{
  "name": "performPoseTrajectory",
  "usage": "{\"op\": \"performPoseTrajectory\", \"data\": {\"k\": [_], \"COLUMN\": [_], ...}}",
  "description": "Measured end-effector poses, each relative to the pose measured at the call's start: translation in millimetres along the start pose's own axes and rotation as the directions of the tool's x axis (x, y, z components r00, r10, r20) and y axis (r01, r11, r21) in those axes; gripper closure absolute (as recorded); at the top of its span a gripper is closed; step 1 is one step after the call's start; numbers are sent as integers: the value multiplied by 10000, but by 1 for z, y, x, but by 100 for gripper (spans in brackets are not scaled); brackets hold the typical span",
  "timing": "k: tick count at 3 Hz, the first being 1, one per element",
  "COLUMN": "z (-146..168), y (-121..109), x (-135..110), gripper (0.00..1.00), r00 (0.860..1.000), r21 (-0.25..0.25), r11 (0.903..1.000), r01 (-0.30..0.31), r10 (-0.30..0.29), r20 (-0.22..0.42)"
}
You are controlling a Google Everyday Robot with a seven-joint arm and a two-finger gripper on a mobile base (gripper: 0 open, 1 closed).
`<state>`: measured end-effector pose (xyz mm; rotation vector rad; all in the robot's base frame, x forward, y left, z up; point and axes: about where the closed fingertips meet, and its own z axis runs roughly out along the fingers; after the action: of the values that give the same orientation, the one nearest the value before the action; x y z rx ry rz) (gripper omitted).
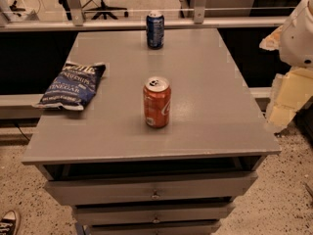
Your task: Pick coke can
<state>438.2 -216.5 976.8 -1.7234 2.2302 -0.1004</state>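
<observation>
The coke can (157, 102) is orange-red with white script and a silver top with a pull tab. It stands upright near the middle of the grey cabinet top (205, 82). My gripper (286, 99) shows as pale yellowish parts under the white arm (298, 31) at the right edge of the view. It is off the cabinet's right side, well apart from the can and about level with it. It holds nothing that I can see.
A dark blue can (155, 30) stands upright at the far edge of the top. A blue chip bag (72, 85) lies at the left edge. Drawers (151, 190) sit below the front edge. A railing (146, 22) runs behind.
</observation>
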Motion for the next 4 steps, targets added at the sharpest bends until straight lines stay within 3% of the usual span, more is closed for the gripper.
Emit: {"op": "performPoseTrajectory", "data": {"k": [1,2,3,4], "z": [0,11,51,85], "y": [0,2,9,13], "x": [0,-11,-47,-90], "gripper": [0,0,0,0], "r00": [10000,9965,9601,8830], "r21": [2,-175,-616,-933], "r11": [10000,9998,9981,9956], "r01": [0,-101,-57,87], "r10": [0,116,227,361], "r20": [1,833,2788,4679]}}
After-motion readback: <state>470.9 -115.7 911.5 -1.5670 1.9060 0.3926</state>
